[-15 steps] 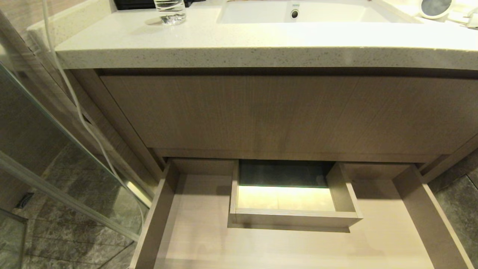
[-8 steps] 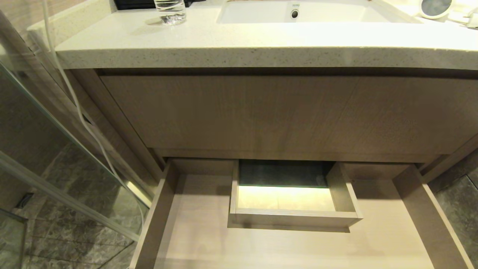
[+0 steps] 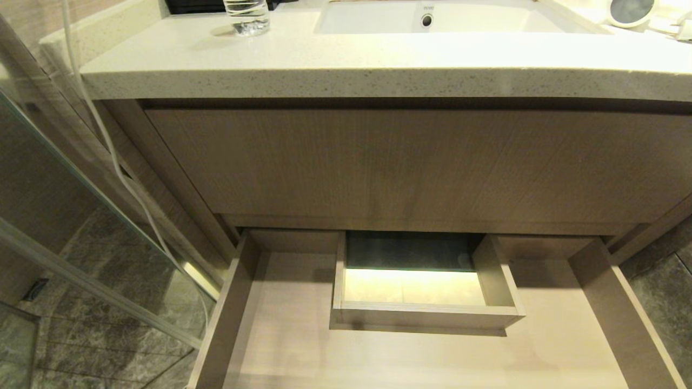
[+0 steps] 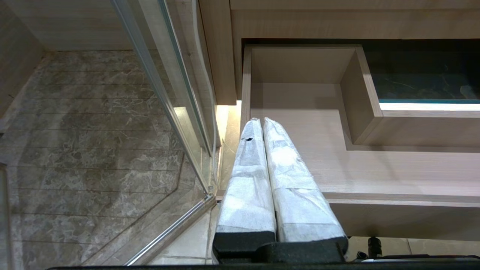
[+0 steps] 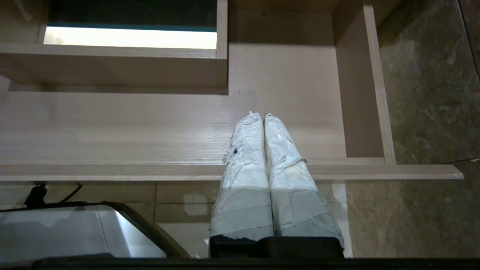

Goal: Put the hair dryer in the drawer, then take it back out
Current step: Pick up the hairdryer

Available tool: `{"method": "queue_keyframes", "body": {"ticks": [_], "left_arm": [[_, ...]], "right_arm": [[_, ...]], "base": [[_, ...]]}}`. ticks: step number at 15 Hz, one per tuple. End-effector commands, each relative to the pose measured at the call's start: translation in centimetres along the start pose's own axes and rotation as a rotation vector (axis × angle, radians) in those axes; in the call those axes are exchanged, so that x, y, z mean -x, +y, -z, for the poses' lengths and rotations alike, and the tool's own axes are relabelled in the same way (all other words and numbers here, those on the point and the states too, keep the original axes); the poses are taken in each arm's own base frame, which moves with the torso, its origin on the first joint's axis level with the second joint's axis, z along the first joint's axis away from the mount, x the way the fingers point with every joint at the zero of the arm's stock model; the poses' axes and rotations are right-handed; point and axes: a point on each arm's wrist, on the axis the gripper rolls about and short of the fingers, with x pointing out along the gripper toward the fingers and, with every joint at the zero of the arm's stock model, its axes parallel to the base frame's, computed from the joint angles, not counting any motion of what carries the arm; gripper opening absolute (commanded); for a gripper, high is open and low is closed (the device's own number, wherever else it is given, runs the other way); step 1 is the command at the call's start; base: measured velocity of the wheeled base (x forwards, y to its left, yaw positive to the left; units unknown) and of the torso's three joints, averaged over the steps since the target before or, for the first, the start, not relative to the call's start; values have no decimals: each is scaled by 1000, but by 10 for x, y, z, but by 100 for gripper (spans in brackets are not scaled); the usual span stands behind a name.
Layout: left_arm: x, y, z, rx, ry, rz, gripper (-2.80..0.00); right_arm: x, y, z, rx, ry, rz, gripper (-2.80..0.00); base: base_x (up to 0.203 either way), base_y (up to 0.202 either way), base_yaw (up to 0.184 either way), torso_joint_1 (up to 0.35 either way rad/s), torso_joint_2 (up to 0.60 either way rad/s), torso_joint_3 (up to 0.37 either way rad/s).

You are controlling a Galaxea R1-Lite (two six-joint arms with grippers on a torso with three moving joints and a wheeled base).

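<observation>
The drawer (image 3: 551, 335) stands pulled out below the countertop (image 3: 346, 65). Left gripper (image 4: 262, 120) and right gripper (image 5: 261, 114) hover over the drawer's front corners (fingers pressed together, holding nothing)

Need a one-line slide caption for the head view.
Open empty drawer below vanity; hair dryer on countertop beside sink.

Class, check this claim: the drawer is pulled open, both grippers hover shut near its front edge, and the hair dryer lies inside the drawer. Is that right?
Not quite. The hair dryer is not in the drawer; the head view shows it on the countertop, at the right of the sink. The rest stands: the drawer is open, with the left gripper and right gripper shut near its front edge.
</observation>
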Motion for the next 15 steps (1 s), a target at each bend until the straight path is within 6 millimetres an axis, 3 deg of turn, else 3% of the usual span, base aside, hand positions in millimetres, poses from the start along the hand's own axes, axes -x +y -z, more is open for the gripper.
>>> {"method": "queue_keyframes", "body": {"ticks": [1, 6, 10, 13, 15], "left_arm": [[0, 0, 0, 0, 0, 0, -280], [0, 0, 0, 0, 0, 0, -280], [0, 0, 0, 0, 0, 0, -280], [0, 0, 0, 0, 0, 0, -280], [0, 0, 0, 0, -1, 0, -280]], "right_arm": [[1, 0, 0, 2, -16, -16, -280], [3, 0, 1, 17, -64, -137, -280], [22, -2, 9, 12, -304, -104, -280], [22, -2, 14, -145, -245, -106, -280], [21, -2, 13, -135, -268, -105, -280]], "base": [[0, 0, 0, 0, 0, 0], [0, 0, 0, 0, 0, 0], [0, 0, 0, 0, 0, 0], [0, 0, 0, 0, 0, 0], [0, 0, 0, 0, 0, 0]]}}
